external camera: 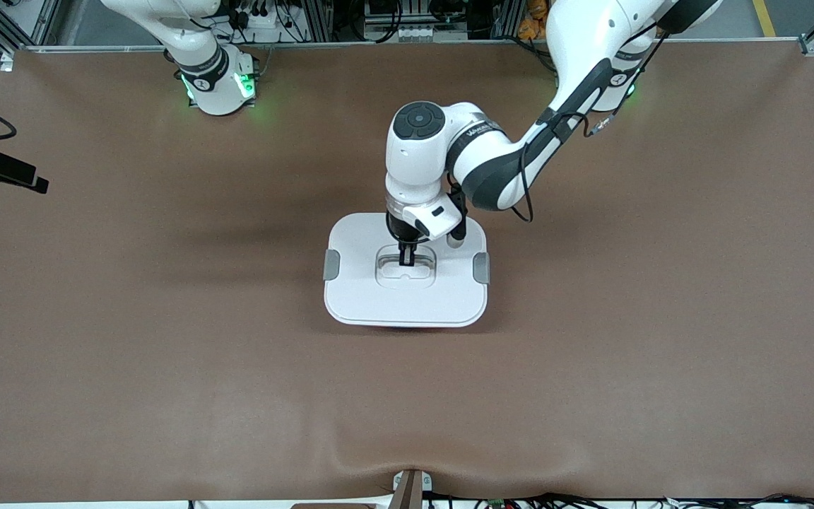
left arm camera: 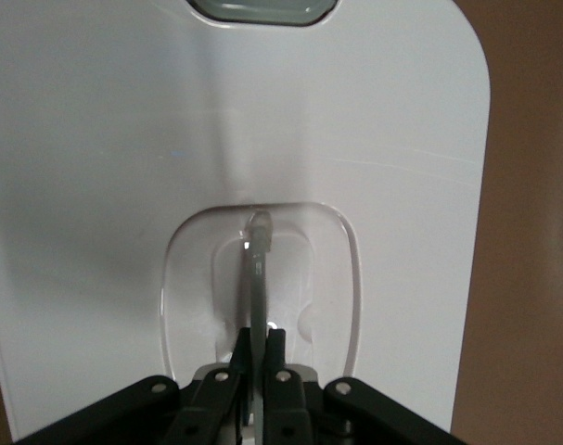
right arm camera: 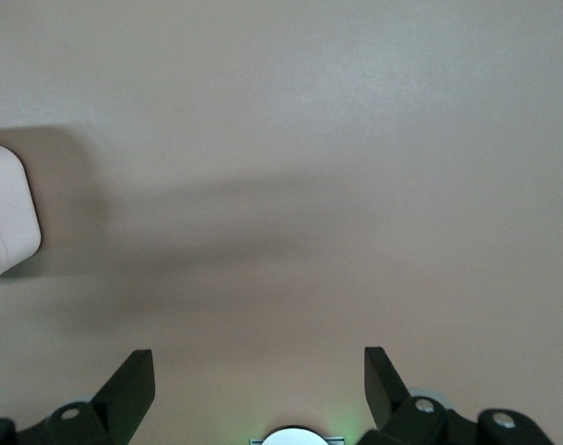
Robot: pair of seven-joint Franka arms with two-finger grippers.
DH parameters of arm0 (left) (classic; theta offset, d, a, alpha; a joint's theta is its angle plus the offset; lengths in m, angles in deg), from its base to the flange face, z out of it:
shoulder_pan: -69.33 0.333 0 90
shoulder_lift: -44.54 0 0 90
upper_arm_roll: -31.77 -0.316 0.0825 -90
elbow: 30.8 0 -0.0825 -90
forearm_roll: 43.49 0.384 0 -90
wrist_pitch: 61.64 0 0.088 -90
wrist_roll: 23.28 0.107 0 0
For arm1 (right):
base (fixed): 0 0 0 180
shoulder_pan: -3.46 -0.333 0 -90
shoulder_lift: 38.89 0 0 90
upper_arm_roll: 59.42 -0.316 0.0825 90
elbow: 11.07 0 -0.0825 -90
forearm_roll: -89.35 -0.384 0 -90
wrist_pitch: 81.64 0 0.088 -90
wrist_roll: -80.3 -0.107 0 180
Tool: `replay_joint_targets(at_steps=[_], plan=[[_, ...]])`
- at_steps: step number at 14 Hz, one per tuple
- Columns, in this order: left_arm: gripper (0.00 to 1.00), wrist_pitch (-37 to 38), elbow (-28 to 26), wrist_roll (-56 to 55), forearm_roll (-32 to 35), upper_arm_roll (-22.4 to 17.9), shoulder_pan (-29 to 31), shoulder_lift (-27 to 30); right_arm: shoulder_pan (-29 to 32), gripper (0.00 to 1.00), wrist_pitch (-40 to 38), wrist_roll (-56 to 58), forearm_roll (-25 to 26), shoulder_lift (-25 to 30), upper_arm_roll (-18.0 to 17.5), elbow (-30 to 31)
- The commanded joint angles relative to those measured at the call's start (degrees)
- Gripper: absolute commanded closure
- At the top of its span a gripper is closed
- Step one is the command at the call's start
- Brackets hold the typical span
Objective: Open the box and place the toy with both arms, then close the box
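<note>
Left gripper (external camera: 405,262) pinches the handle (left arm camera: 257,278) on the box (external camera: 379,297) lid at table centre. Thin grip may slip on lifting. Right gripper (right arm camera: 259,375) waits, fingers spread; toy apparently unseen

Even, fairly bright overhead light falls on the brown surface (external camera: 167,353), with soft dark shadows spreading from the box (external camera: 405,270) toward the right arm's end and a thin one under its edge nearest the front camera. The white lid (left arm camera: 123,167) shows a mild sheen without harsh glare, and green glow from the arm bases (external camera: 243,85) tints the surface beside them. In the right wrist view a broad, blurred shadow band crosses the surface, and the right gripper (right arm camera: 260,394) fingers look dark and slightly soft.
</note>
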Motion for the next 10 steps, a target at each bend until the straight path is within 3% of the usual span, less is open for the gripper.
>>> replay_joint_targets(at_steps=[1, 9, 10], plan=[[1.00, -0.4, -0.4, -1.2, 1.7, -0.2, -0.5, 0.0, 1.0, 0.00, -0.5, 0.3, 0.9, -0.9, -0.8, -1.5], [1.00, -0.4, -2.5, -1.3, 1.6, -0.2, 0.2, 0.3, 1.0, 0.00, -0.5, 0.3, 1.0, -0.9, -0.8, -1.5], [0.87, -0.4, -2.5, -1.2, 1.6, -0.2, 0.3, 0.4, 1.0, 0.00, -0.5, 0.3, 1.0, -0.9, -0.8, -1.5]])
